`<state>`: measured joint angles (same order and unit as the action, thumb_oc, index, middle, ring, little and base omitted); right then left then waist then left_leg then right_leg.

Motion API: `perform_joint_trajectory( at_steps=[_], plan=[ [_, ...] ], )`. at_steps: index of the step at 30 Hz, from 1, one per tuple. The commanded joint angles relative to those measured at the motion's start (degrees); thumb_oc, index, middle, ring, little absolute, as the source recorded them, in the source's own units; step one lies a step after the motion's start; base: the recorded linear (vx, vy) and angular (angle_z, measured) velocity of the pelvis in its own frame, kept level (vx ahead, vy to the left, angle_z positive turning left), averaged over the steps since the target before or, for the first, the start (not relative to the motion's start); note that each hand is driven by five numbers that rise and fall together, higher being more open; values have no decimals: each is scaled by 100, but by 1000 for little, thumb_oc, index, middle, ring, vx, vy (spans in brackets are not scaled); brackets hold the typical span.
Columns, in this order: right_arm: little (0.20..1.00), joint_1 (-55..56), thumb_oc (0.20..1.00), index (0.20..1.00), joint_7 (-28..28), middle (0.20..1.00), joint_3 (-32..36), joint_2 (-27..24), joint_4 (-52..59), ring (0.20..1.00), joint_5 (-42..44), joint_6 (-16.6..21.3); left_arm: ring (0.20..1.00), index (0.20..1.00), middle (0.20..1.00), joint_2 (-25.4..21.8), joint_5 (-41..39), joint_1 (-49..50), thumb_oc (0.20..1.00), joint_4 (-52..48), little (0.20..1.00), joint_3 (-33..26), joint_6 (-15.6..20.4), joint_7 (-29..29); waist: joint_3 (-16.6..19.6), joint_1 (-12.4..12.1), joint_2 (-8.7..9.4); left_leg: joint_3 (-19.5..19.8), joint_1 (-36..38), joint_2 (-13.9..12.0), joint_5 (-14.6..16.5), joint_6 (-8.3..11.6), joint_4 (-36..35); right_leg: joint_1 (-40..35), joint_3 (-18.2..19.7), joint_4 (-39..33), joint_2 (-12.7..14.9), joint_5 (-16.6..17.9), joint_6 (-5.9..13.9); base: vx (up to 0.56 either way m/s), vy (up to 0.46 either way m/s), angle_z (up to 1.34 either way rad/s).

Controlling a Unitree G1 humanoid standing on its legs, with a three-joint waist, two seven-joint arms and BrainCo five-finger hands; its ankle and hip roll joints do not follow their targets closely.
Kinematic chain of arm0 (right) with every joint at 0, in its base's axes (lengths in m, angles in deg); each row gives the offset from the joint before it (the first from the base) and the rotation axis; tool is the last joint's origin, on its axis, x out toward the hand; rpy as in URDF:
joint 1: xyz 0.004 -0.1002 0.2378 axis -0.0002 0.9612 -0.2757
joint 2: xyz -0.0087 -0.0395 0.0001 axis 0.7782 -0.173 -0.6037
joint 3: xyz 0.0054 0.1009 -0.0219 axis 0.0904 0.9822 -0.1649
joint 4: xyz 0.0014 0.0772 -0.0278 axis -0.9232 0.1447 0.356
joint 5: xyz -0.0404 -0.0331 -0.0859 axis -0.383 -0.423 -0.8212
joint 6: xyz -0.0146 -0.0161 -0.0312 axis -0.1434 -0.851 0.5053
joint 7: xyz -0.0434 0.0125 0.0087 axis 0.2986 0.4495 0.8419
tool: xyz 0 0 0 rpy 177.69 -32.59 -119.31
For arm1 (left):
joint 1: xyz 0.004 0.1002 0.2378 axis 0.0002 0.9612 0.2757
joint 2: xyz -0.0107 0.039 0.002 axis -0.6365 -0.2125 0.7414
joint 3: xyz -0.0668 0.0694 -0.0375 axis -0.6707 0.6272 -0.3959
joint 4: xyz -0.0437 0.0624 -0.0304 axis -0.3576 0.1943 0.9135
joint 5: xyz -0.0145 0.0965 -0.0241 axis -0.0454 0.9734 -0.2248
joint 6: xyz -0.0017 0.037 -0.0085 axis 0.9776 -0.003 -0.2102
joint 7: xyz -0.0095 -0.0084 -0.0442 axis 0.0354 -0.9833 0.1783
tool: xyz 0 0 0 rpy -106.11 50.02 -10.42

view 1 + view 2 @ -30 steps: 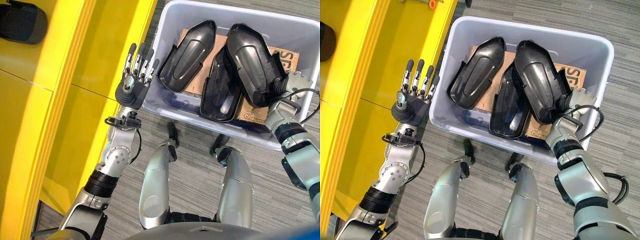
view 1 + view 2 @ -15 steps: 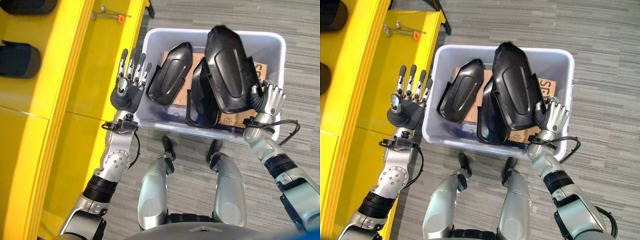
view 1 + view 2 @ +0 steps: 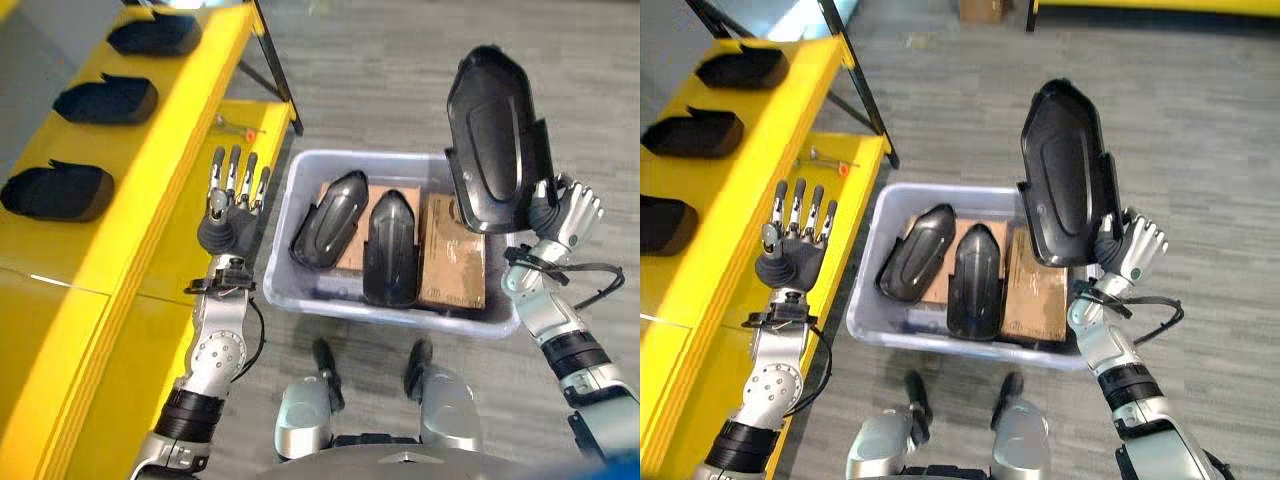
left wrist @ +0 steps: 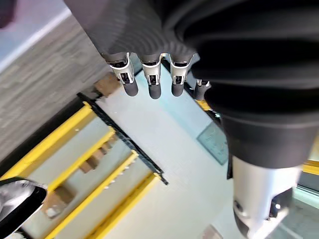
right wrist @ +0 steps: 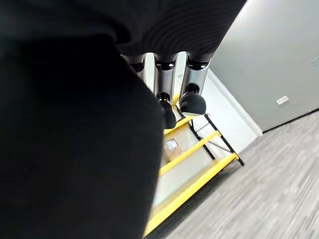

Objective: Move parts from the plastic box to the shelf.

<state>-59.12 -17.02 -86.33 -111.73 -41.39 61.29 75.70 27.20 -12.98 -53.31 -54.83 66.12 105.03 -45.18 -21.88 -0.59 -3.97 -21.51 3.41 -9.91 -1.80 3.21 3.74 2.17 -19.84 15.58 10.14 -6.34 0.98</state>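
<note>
My right hand point(image 3: 570, 212) is shut on a long black moulded part point(image 3: 493, 139), held upright above the right end of the grey plastic box point(image 3: 300, 188). Two more black parts point(image 3: 330, 217) point(image 3: 391, 247) lie side by side inside the box, beside a cardboard carton point(image 3: 451, 250). The yellow shelf point(image 3: 150, 165) runs along the left and carries several black parts point(image 3: 104, 100). My left hand point(image 3: 229, 205) hovers open between the shelf and the box's left wall, fingers straight and holding nothing.
A small tool with an orange tip point(image 3: 238, 126) lies on the lower yellow shelf level near the box's far left corner. A black shelf leg point(image 3: 275, 62) slants across the grey carpet beyond it. Open carpet lies beyond and right of the box.
My right hand has lifted the black part up out of the box. The camera has tilted up, so more shelf and floor show. The left hand stays open beside the box.
</note>
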Motion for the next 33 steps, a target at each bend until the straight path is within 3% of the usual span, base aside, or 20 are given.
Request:
perform_joint_trajectory(
  at_steps=[1, 4, 6, 10, 14, 15, 17, 21, 23, 24, 25, 26, 27, 28, 31, 33],
  plan=[
    [200, 39, 200, 200, -1045, 200, -36, 136, 582, 200, 585, 813, 1000, 1000, 1000, 38, 351, 189, 1000, -414, 1000, -114, -298, 378, 412, -98, 139, 673, -127, -255, -218, 171, -171, -455, 116, -62, 147, -176, 84, 254, 136, -3],
    [200, 152, 200, 200, -1843, 200, -164, 302, 878, 200, 1118, 1055, 1000, 1000, 1000, 55, 294, 357, 1000, -464, 1000, -215, -329, 729, 530, -122, 181, 653, -46, -323, -320, 222, -293, -610, 59, -187, 142, -149, 84, 90, 115, -4],
    [200, 336, 200, 200, -2646, 200, -329, 498, 1178, 200, 1645, 1314, 1000, 1000, 1000, 76, 334, 481, 1000, -429, 1000, -356, -438, 623, 609, -123, 215, 640, 0, -328, -364, 237, -376, -714, 7, -260, 163, -142, 115, 67, 192, 2],
    [200, 702, 200, 200, -3691, 200, -608, 705, 1846, 200, 2346, 1506, 1000, 1000, 1000, 78, 812, 755, 1000, -426, 1000, -636, -586, 399, 771, -181, 271, 528, 127, -287, -393, 236, -554, -896, -181, -472, 238, -38, 254, 37, 239, 5],
    [200, 763, 200, 200, -4221, 200, -809, 795, 2222, 200, 2664, 1414, 1000, 1000, 1000, 39, 957, 916, 1000, -448, 1000, -785, -675, 525, 854, -279, 293, 423, 208, -236, -406, 226, -687, -1014, -377, -636, 309, 73, 373, -3, 254, 18],
    [200, 698, 200, 200, -4343, 200, -1023, 903, 2342, 200, 2756, 1232, 1000, 1000, 1000, -52, 1203, 977, 1000, -393, 1000, -859, -833, 536, 971, -428, 327, 409, 305, -101, -343, 229, -817, -1175, -540, -771, 409, 146, 589, 8, 375, 22],
    [200, 677, 200, 200, -4350, 200, -1086, 959, 2303, 200, 2773, 1231, 1000, 1000, 1000, -92, 1464, 986, 1000, -359, 1000, -866, -884, 496, 1021, -493, 333, 401, 284, -33, -326, 195, -835, -1220, -630, -816, 453, 213, 656, -27, 331, 37],
    [200, 597, 200, 200, -4261, 200, -1216, 1204, 2108, 200, 2908, 1201, 1000, 1000, 1000, -207, 1528, 863, 1000, -173, 1000, -749, -1012, 513, 1128, -727, 317, 360, 212, 376, -131, -70, -874, -1143, -1010, -534, 771, 635, 806, -82, 270, 20],
    [200, 604, 200, 200, -4118, 200, -1289, 1247, 2077, 200, 2995, 1218, 1000, 1000, 1000, -263, 1450, 737, 1000, -93, 1000, -666, -1060, 474, 1157, -690, 312, 437, 96, 452, -83, -149, -874, -1045, -840, -517, 539, 465, 761, -71, 61, 34],
    [200, 647, 200, 200, -4027, 200, -1269, 1209, 2121, 200, 3042, 1238, 1000, 1000, 1000, -280, 1406, 683, 1000, -57, 1000, -626, -1145, 534, 1177, -622, 323, 514, 26, 475, -82, -153, -874, -1021, -675, -672, 186, 203, 665, -42, -47, 54],
    [200, 854, 200, 200, -3927, 200, -1114, 1035, 2292, 200, 3149, 1255, 1000, 1000, 1000, -246, 1389, 565, 1000, 30, 1000, -440, -1283, 684, 1215, -398, 369, 902, -193, 658, -145, -237, -874, -752, -29, -1001, -563, 172, 326, -41, -47, 84],
    [200, 856, 200, 200, -3928, 200, -1113, 1033, 2295, 200, 3149, 1253, 1000, 1000, 1000, -244, 1389, 564, 1000, 31, 1000, -439, -1283, 684, 1235, -396, 363, 907, -220, 650, -155, -236, -874, -734, -34, -1020, -574, 191, 320, 7, -55, 116],
    [200, 1031, 200, 200, -4035, 200, -936, 927, 2433, 200, 3203, 1219, 1000, 1000, 1000, -198, 1438, 521, 1000, 42, 1000, -320, -1353, 736, 1216, -243, 426, 1200, -276, 847, -137, -260, -874, -704, 487, -1352, -873, 333, 231, 35, -37, 154],
    [200, 1041, 200, 200, -4045, 200, -927, 922, 2443, 200, 3207, 1211, 1000, 1000, 1000, -190, 1443, 517, 1000, 43, 1000, -312, -1356, 737, 1227, -232, 423, 1226, -301, 854, -149, -261, -874, -687, 521, -1380, -893, 363, 225, 59, -51, 145],
    [200, 1154, 200, 200, -4146, 200, -799, 889, 2494, 200, 3321, 1189, 1000, 1000, 1000, -73, 1473, 461, 1000, 98, 1000, -177, -1462, 756, 1207, -62, 425, 1601, -385, 997, -186, -279, -874, -667, 1203, -1565, -1109, 489, 166, 26, -76, 58],
    [200, 1194, 200, 200, -4307, 200, -743, 919, 2445, 200, 3340, 1214, 1000, 1000, 1000, -40, 1504, 441, 1000, 160, 1000, -184, -1472, 739, 1216, -60, 424, 1689, -383, 1018, -178, -281, -874, -681, 1189, -1603, -1052, 521, 185, 16, -107, 33]
  ],
)
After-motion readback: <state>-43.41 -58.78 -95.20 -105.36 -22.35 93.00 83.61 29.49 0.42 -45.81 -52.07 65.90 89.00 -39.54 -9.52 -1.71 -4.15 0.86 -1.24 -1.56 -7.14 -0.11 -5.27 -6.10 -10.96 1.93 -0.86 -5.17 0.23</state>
